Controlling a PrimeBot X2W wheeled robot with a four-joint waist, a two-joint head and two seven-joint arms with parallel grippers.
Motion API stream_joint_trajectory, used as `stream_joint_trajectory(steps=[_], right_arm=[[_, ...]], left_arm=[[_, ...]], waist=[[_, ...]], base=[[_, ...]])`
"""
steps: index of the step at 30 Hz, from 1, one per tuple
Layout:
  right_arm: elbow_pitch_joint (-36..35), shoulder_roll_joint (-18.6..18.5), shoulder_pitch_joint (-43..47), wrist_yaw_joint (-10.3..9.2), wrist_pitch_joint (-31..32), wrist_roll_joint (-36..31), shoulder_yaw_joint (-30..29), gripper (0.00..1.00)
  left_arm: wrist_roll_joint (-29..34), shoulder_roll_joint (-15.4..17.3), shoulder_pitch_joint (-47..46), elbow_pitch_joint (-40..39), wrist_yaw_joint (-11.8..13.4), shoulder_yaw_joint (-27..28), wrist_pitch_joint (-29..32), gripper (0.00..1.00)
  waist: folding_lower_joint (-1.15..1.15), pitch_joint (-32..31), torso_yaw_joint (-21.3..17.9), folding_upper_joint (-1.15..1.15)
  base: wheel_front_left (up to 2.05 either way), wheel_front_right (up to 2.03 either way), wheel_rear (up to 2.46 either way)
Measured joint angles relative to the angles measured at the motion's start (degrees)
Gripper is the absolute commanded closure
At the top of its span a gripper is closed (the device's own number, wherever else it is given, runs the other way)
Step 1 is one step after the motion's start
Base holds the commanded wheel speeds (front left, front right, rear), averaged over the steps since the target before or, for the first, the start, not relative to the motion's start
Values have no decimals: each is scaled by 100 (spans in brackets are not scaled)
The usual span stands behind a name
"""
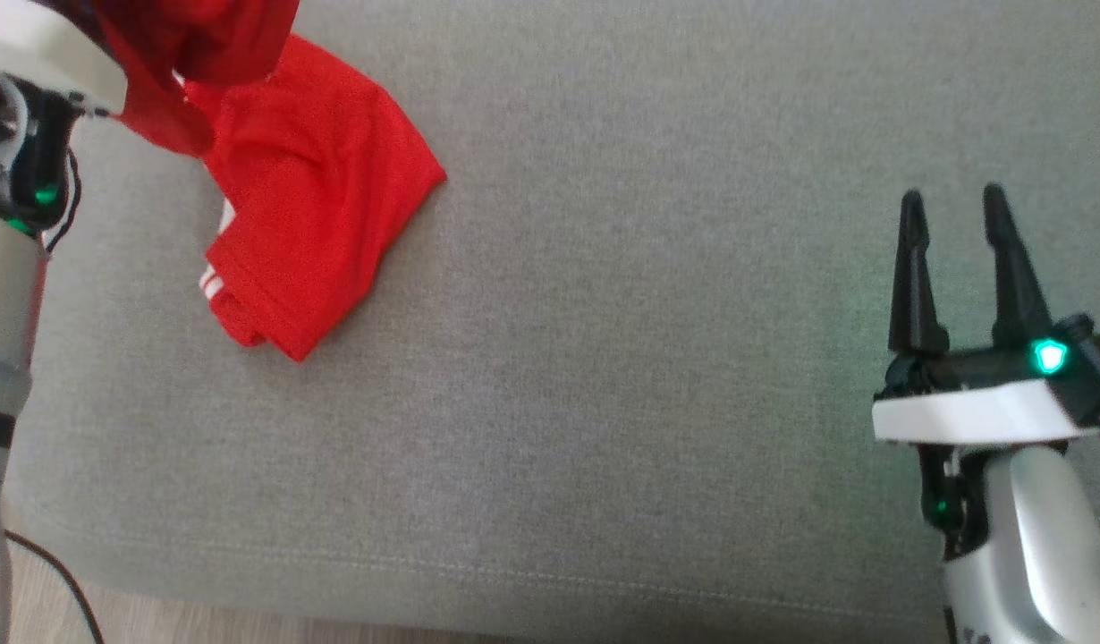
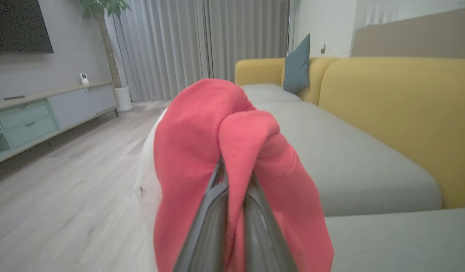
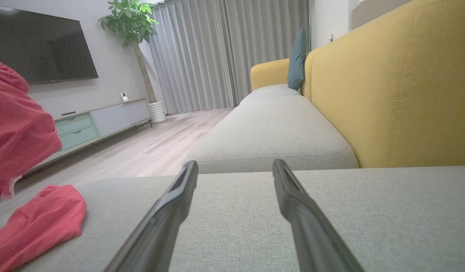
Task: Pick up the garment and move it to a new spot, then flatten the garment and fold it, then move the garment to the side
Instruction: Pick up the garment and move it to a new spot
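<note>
The garment (image 1: 317,188) is red with white stripes at one edge. Its lower part rests crumpled on the grey cushion at the upper left of the head view, and its upper part is lifted off the cushion. In the left wrist view my left gripper (image 2: 236,170) is shut on the garment (image 2: 202,143), whose cloth drapes over both fingers. My right gripper (image 1: 954,206) hovers open and empty over the cushion at the right, far from the cloth. The right wrist view has the garment (image 3: 36,223) at its left edge, with my right gripper (image 3: 235,168) pointing along the sofa.
The grey sofa seat (image 1: 604,358) spreads wide between the grippers; its front edge runs along the bottom, with wooden floor (image 1: 156,622) below. A yellow backrest (image 3: 399,94) and a blue-grey pillow (image 3: 296,56) stand behind. A cable (image 1: 67,581) hangs by my left arm.
</note>
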Motion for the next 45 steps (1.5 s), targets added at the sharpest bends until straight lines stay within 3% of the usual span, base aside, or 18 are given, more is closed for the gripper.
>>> stream_joint_trajectory(steps=[7, 11, 17, 21, 25, 32, 33, 34, 40, 45], right_arm=[[55, 2, 261, 0, 0, 169, 47, 0], [42, 2, 261, 0, 0, 203, 66, 0], [-44, 3, 263, 0, 0, 325, 153, 0], [-154, 4, 260, 0, -1, 350, 202, 0], [-238, 5, 259, 0, 0, 461, 209, 0], [-446, 5, 222, 0, -1, 775, 300, 0], [-463, 5, 215, 0, -1, 810, 315, 0], [-469, 5, 202, 0, -1, 831, 332, 0], [-534, 7, 138, 0, -1, 917, 305, 0], [-531, 7, 141, 0, -1, 844, 182, 0]], left_arm=[[15, 19, 476, -1247, 266, -35, 129, 100], [13, -49, 823, -1913, 379, -249, 422, 100], [12, -293, 1106, -2671, 745, -517, 708, 100], [77, -544, 1152, -2806, 911, -722, 814, 100], [169, -755, 1152, -2770, 904, -972, 918, 100], [230, -1240, 1107, -1983, 961, -1277, 965, 100], [231, -1281, 1070, -1824, 965, -1285, 959, 60], [232, -1324, 1028, -1678, 971, -1289, 917, 0], [280, -1564, 767, -1003, 1000, -1285, 509, 0], [257, -1683, 770, -758, 899, -1261, 177, 0]], waist=[[0, -494, -73, 0], [0, -562, -271, 0], [0, -550, -709, 0], [0, -481, -1062, 0], [0, -404, -1340, 0], [0, -102, -1973, 0], [0, -50, -2056, 0], [1, 2, -2133, 0], [1, 275, -2433, 0], [1, 262, -2246, 0]], base=[[0, 0, 0], [0, 0, 0], [0, 0, 0], [0, 0, 0], [0, 0, 0], [0, 0, 0], [0, 0, 0], [0, 0, 0], [0, 0, 0], [0, 0, 0]])
